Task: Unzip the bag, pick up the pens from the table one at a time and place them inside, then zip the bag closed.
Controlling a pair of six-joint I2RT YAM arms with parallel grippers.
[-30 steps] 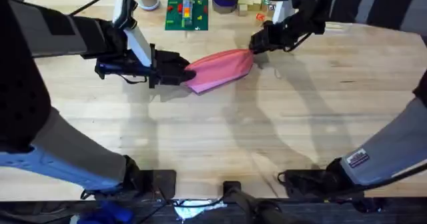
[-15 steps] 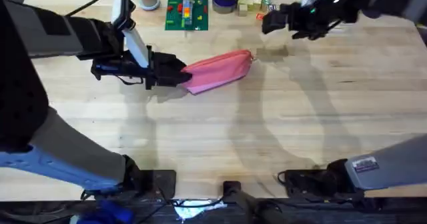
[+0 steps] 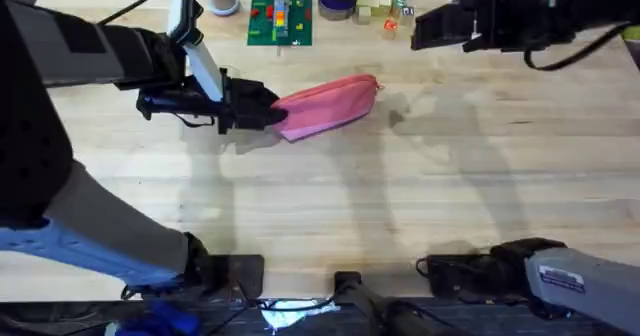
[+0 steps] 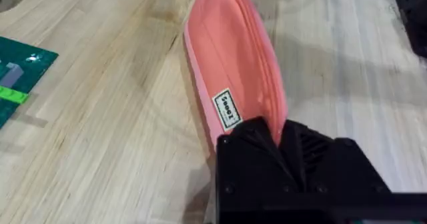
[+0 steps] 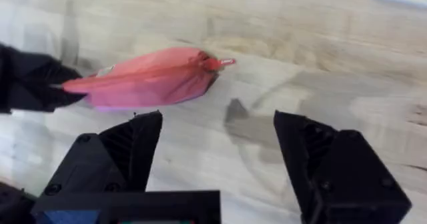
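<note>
Pink, the bag [image 3: 328,105] lies on the worktop [image 3: 400,196] in the overhead view, its left end clamped in the left gripper [image 3: 268,109]; the right gripper [image 3: 420,28] hangs well apart, beyond the bag's right end. From the left wrist, the bag's near end sits pinched between the black fingers [image 4: 250,147]. From the right wrist, that gripper gapes wide, holding nothing, the bag beyond it.
</note>
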